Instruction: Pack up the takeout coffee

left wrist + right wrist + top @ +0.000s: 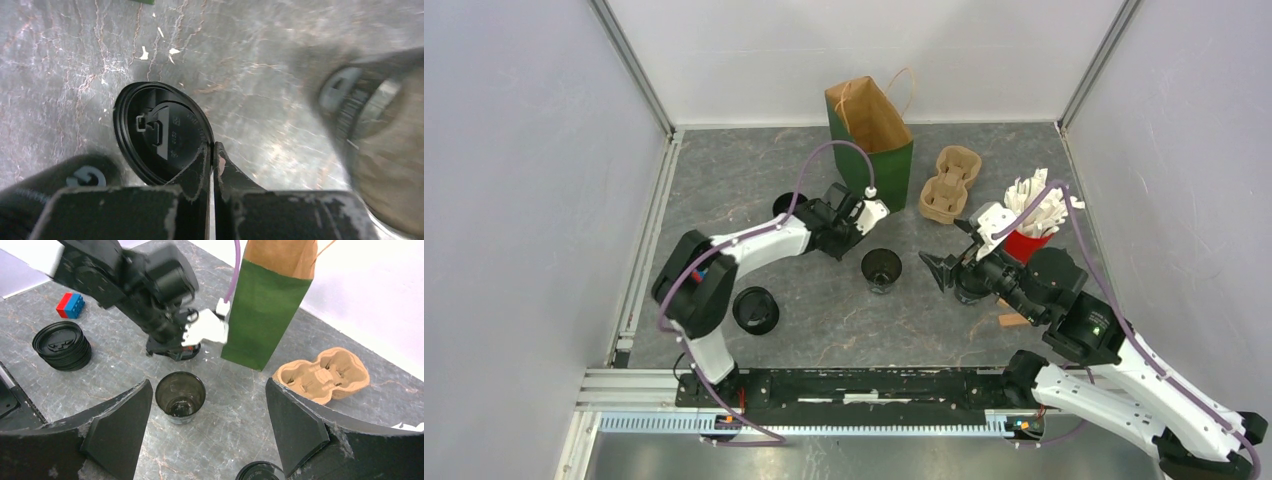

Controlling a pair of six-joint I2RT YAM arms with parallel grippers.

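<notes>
My left gripper (214, 150) is shut on the rim of a round black lid (160, 132), which juts out to the left of the fingers just above the table. From above, that gripper (834, 240) is left of an open, lidless black cup (881, 270), which shows blurred (375, 125) at the right edge of the left wrist view. My right gripper (212, 390) stands wide open with nothing between its fingers. The open cup (180, 396) is ahead of it and a lidded coffee cup (260, 471) is just below it. The green paper bag (869, 140) stands upright and open at the back.
A stack of black lids (755, 309) lies near the left arm's base. The tan pulp carrier (951, 183) lies right of the bag. A red cup of white packets (1029, 240) stands beside my right wrist. A small red-and-blue block (70, 305) lies far left.
</notes>
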